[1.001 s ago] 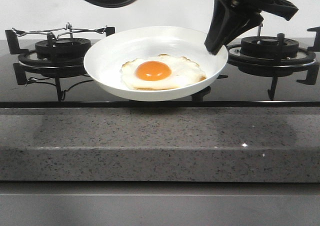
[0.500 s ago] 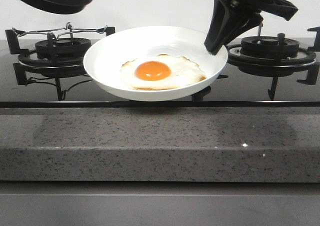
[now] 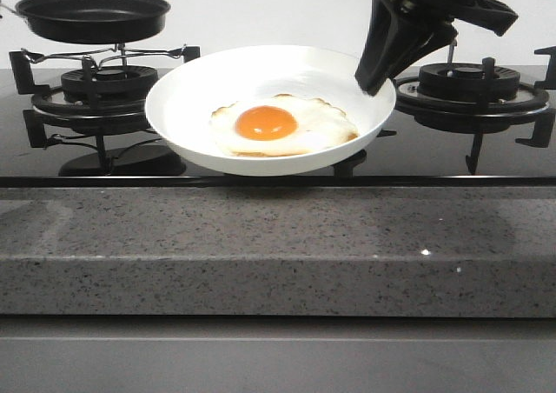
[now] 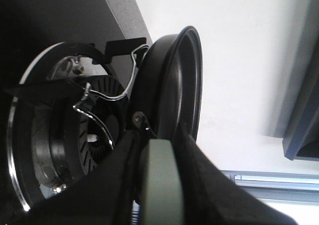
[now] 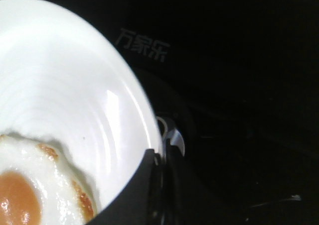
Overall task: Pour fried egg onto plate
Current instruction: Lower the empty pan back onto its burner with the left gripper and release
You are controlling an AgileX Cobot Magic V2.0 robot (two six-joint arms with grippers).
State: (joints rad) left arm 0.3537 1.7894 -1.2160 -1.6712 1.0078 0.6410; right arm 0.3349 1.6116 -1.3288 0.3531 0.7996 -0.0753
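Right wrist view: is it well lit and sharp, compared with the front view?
Right wrist view: the plate glares almost pure white, the stove beside it is nearly black, and the fried egg looks soft. Front view: even light, egg sharp.

You are looking at a kitchen. A glossy black glass gas hob (image 3: 261,163) runs across the middle of the front view, with black cast-iron burner grates at the left (image 3: 104,84) and right (image 3: 473,89). A speckled grey stone countertop edge (image 3: 278,245) fills the lower half, and a plain white wall (image 3: 261,10) stands behind.
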